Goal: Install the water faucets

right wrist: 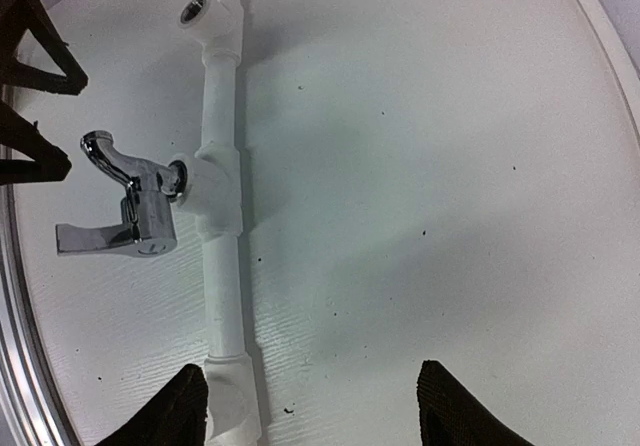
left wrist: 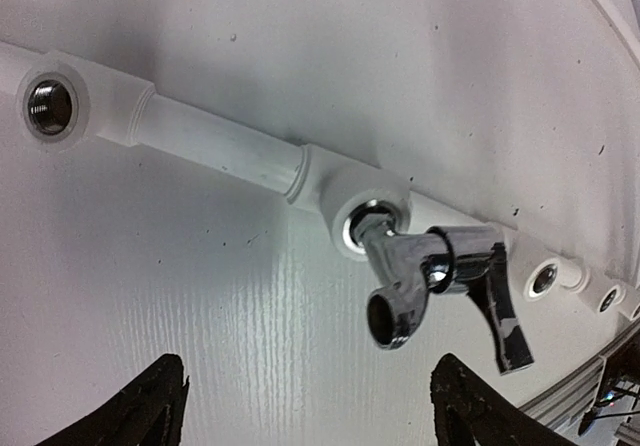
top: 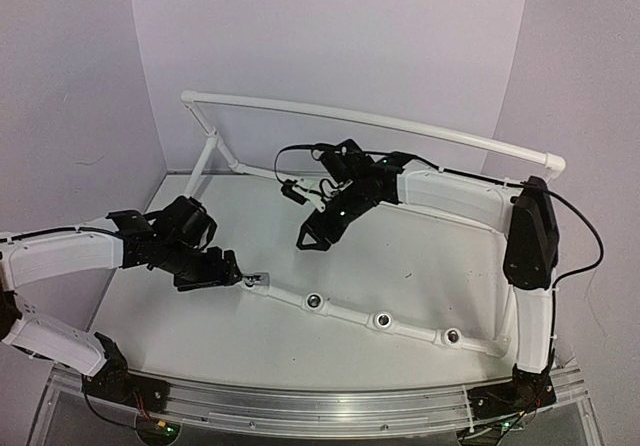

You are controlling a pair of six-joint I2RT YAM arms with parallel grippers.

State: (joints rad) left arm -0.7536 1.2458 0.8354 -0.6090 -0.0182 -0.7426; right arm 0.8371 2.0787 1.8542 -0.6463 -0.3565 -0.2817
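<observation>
The faucet stands with its stem in a pipe socket, at 1 o'clock off the left gripper, whose fingers are spread and clear of it. The right gripper hangs released and empty, with the faucet at its 10 o'clock.

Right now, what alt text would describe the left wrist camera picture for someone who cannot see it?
A shiny chrome faucet sits in a socket of a white pipe lying on a white table. The left gripper hangs open below it, touching nothing.
</observation>
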